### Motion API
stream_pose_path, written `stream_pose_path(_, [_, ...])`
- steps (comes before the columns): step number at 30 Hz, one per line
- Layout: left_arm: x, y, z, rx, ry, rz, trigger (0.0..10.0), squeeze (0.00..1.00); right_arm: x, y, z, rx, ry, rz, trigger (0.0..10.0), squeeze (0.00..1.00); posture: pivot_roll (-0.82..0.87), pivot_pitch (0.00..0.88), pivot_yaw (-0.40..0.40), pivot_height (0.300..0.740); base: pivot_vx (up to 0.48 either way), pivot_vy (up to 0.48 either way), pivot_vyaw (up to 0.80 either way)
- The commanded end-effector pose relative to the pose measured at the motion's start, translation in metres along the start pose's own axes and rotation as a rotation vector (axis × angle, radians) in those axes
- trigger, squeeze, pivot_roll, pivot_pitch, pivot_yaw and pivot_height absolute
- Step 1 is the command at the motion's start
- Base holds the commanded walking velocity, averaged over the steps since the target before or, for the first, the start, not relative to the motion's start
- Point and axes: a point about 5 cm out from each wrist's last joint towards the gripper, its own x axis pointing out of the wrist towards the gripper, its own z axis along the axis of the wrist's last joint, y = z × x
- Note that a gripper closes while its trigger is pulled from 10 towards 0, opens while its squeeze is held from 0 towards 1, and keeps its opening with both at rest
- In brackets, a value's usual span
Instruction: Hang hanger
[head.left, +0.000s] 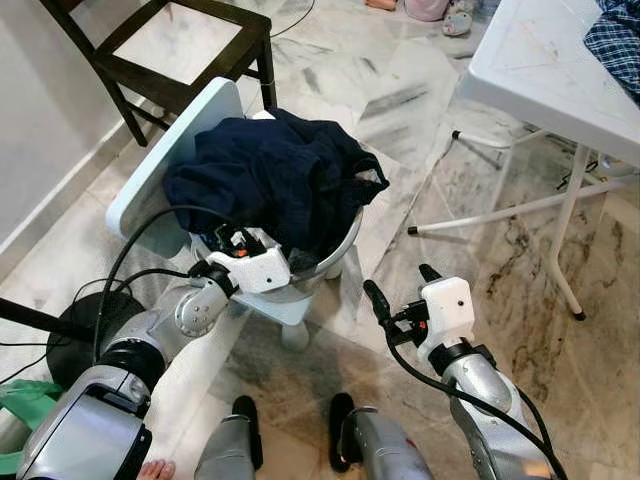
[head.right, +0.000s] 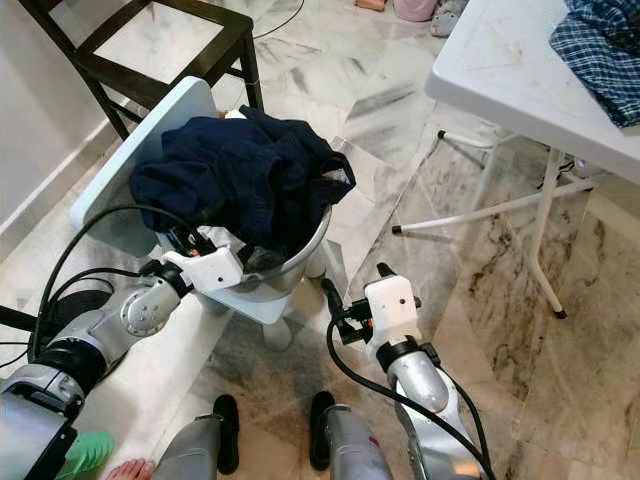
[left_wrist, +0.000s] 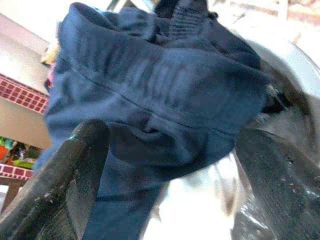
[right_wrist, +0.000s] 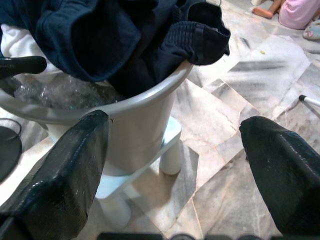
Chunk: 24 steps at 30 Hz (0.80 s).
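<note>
A heap of dark navy clothes (head.left: 275, 175) fills a grey basin (head.left: 335, 255) that stands on a small white stool (head.left: 290, 310). My left gripper (head.left: 232, 240) sits at the basin's near rim, under the edge of the heap. In the left wrist view its fingers (left_wrist: 65, 175) are spread wide, and a navy fold (left_wrist: 165, 95) hangs between them without being pinched. My right gripper (head.left: 398, 280) hovers open over the marble floor to the right of the basin. In the right wrist view it faces the basin wall (right_wrist: 135, 125), a short way off.
A pale board (head.left: 170, 150) leans behind the basin, with a dark wooden chair (head.left: 170, 50) beyond it. A white folding table (head.left: 540, 70) with a plaid cloth (head.left: 615, 40) stands at the right. A black round base (head.left: 80, 340) with cables lies at the left. A person's toes (head.left: 155, 468) show at the bottom.
</note>
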Motion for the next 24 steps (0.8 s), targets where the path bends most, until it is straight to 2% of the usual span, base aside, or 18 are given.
stream_pose_path(1, [0.001, -0.004, 0.002, 0.012, -0.017, -0.018, 10.0, 1.00, -0.006, 0.000, -0.004, -0.002, 0.024, -0.007, 10.0, 0.00, -0.06, 0.399, -0.051, 0.740, 0.000, 0.000, 0.00])
stream_pose_path(2, [0.003, -0.004, 0.005, 0.001, -0.024, -0.022, 10.0, 0.31, -0.007, 0.000, -0.004, -0.002, 0.026, -0.008, 10.0, 0.00, -0.06, 0.399, -0.049, 0.740, 0.000, 0.000, 0.00])
stream_pose_path(3, [0.006, -0.006, 0.008, -0.006, -0.033, -0.028, 10.0, 0.00, -0.007, 0.000, -0.004, -0.001, 0.028, -0.010, 10.0, 0.00, -0.06, 0.401, -0.047, 0.740, 0.000, 0.000, 0.00])
stream_pose_path(8, [0.007, -0.015, 0.010, 0.000, -0.035, -0.055, 10.0, 0.00, -0.007, 0.000, -0.003, 0.001, 0.032, -0.016, 10.0, 0.00, -0.06, 0.404, -0.048, 0.740, 0.000, 0.000, 0.00])
stream_pose_path(14, [0.011, -0.016, 0.013, 0.006, -0.031, -0.051, 10.0, 0.00, -0.009, 0.001, -0.003, 0.003, 0.034, -0.014, 10.0, 0.00, -0.08, 0.412, -0.056, 0.740, 0.000, 0.000, 0.00])
stream_pose_path(15, [0.013, -0.016, 0.014, 0.008, -0.026, -0.052, 3.9, 0.00, -0.009, 0.001, -0.002, 0.002, 0.037, -0.014, 10.0, 0.00, -0.08, 0.411, -0.056, 0.740, 0.000, 0.000, 0.00])
stream_pose_path(17, [0.014, -0.017, 0.014, 0.008, -0.024, -0.053, 3.9, 0.00, -0.009, 0.001, -0.002, 0.002, 0.037, -0.014, 10.0, 0.00, -0.08, 0.412, -0.056, 0.740, 0.000, 0.000, 0.00])
stream_pose_path(18, [0.015, -0.017, 0.015, 0.013, -0.019, -0.059, 0.0, 0.00, -0.009, 0.000, -0.002, 0.000, 0.037, -0.017, 10.0, 0.00, -0.09, 0.412, -0.057, 0.740, 0.000, 0.000, 0.00])
stream_pose_path(24, [0.019, -0.017, 0.016, 0.032, -0.011, -0.063, 0.0, 0.00, -0.009, -0.001, -0.001, -0.003, 0.038, -0.032, 10.0, 0.00, -0.10, 0.410, -0.049, 0.740, 0.000, 0.000, 0.00])
